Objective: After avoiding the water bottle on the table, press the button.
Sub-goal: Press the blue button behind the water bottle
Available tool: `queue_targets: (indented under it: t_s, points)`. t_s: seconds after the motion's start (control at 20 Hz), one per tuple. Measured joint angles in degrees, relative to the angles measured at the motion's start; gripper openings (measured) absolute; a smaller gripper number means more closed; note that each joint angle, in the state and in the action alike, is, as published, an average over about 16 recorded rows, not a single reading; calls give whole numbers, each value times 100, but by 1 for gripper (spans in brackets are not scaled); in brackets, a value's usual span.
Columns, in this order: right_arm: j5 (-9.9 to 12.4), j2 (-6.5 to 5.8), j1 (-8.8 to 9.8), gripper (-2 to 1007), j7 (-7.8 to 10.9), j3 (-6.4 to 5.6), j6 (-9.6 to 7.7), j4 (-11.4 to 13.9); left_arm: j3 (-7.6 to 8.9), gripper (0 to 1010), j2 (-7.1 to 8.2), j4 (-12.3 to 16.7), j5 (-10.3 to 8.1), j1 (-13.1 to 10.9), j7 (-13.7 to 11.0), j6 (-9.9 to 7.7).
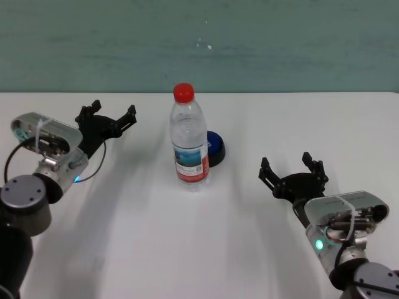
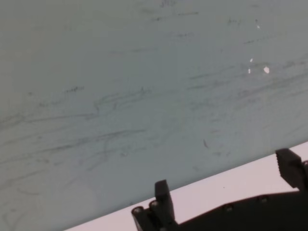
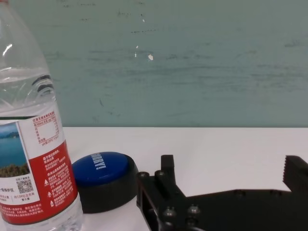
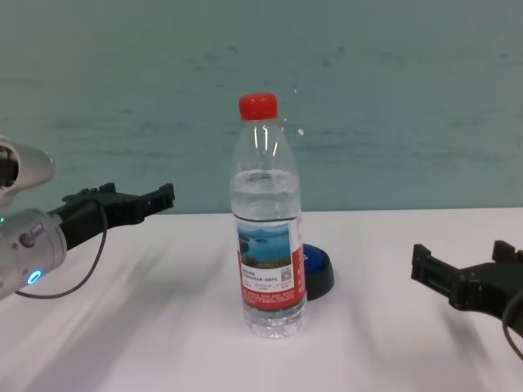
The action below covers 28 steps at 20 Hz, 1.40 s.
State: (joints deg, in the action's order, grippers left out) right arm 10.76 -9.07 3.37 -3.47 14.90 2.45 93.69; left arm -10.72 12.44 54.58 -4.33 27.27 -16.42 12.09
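Two grippers spread wide, holding nothing. Water bottle [image 1: 189,140] upright mid-table [image 1: 156,249], with the button [image 1: 215,148] just behind it, toward the right. Right gripper [image 1: 293,171] nearer the button, unobstructed from that side; left gripper [image 1: 106,115] in motion well left of the bottle.

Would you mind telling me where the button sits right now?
In the head view, the button sits on the table near centre, just behind the water bottle on its right, partly hidden.

scuffed teal wall [image 1: 280,43] behind, faint scratches and small white chips on it
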Motion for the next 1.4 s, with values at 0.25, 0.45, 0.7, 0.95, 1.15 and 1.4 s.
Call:
queue_targets:
  t_s: [0.25, 0.45, 0.7, 0.95, 1.15, 1.4]
  points:
    - [0, 0, 0, 1004, 0, 0, 0, 0, 93, 1010, 57, 227, -56, -176, 10, -66]
    - [0, 0, 0, 1004, 0, 0, 0, 0, 177, 1010, 116, 493, -121, -382, 17, -135]
    - [0, 0, 0, 1004, 0, 0, 0, 0, 296, 1010, 200, 916, -224, -711, 26, -228]
    - [0, -1, 0, 1004, 0, 0, 0, 0, 404, 1010, 269, 1347, -331, -1060, 38, -308]
    - [0, -1, 0, 1004, 0, 0, 0, 0, 479, 1010, 314, 1673, -413, -1331, 45, -355]
    - [0, 0, 0, 1004, 0, 0, 0, 0, 556, 1010, 354, 2049, -508, -1646, 55, -388]
